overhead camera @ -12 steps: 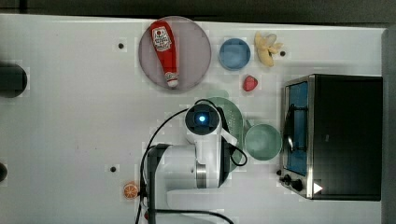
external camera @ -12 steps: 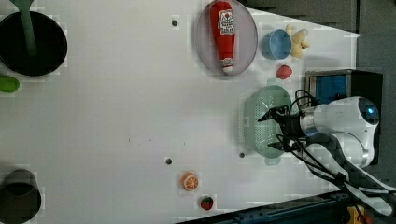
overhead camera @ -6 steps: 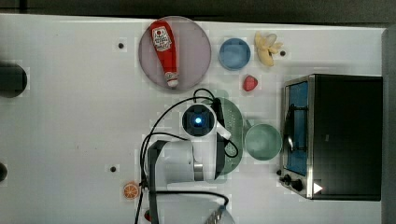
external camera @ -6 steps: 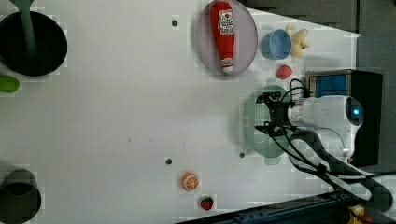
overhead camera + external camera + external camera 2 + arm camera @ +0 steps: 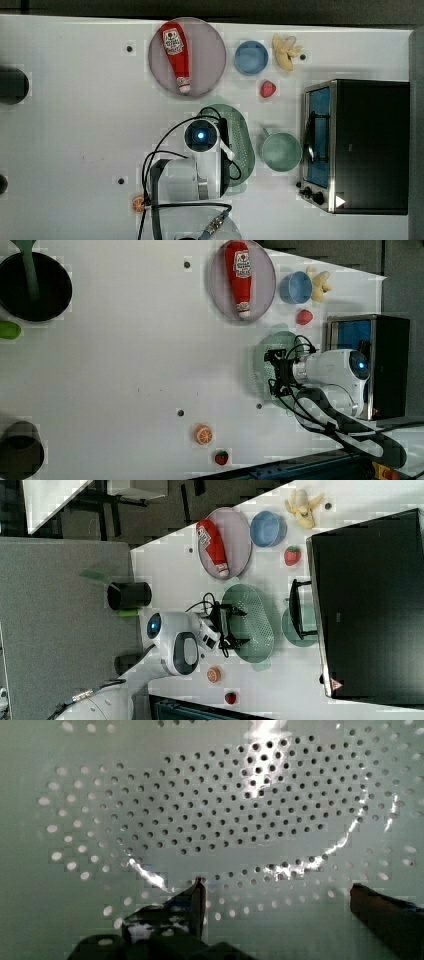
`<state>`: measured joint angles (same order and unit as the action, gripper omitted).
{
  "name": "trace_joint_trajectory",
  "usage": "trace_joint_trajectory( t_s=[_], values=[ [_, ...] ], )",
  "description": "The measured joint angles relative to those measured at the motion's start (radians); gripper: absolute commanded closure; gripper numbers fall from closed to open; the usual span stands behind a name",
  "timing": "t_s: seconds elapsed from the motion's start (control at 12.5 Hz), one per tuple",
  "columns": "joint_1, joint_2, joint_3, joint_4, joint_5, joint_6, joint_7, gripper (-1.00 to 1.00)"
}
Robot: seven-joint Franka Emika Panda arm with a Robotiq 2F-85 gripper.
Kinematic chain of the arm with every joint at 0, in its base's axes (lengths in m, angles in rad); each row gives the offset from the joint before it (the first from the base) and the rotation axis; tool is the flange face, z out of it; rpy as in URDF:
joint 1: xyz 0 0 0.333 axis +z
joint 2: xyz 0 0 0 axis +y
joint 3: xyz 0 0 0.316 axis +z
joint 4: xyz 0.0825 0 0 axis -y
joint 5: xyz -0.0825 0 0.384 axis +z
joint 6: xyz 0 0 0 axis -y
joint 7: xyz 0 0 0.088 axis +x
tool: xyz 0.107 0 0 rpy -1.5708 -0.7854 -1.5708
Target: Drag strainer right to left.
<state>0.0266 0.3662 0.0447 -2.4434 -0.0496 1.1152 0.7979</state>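
The strainer (image 5: 241,145), a pale green oval colander dotted with small holes, lies on the white table between the plate and the mug. It also shows in the left view (image 5: 261,360) and the right view (image 5: 257,622). My arm's wrist (image 5: 201,136) covers the strainer's side toward the top view's left. The gripper (image 5: 274,372) is open, its fingers spread inside the strainer (image 5: 225,820). In the wrist view one fingertip (image 5: 198,899) hangs just above the perforated floor, and the other (image 5: 382,907) stands far apart from it. Nothing is held between them.
A pale green mug (image 5: 280,151) stands just past the strainer toward the top view's right, then a toaster oven (image 5: 360,145). A plate (image 5: 205,75) with a ketchup bottle (image 5: 176,52), a blue bowl (image 5: 251,57), a strawberry (image 5: 268,89) and a banana (image 5: 285,50) lie above.
The arm has moved toward the top view's left over the strainer, and the gripper has come further in over the strainer's floor. The strainer itself has shifted a little to the left too.
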Motion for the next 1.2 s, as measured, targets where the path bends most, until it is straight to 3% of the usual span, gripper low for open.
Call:
trace_joint_trajectory(
  t_s=[0.32, 0.72, 1.2],
  values=[
    [0.028, -0.004, 0.031, 0.010, 0.006, 0.004, 0.058, -1.00],
    [0.152, 0.003, 0.062, 0.041, 0.089, 0.001, 0.155, -1.00],
    [0.255, 0.106, 0.120, 0.135, 0.193, -0.007, 0.193, -1.00]
  ],
)
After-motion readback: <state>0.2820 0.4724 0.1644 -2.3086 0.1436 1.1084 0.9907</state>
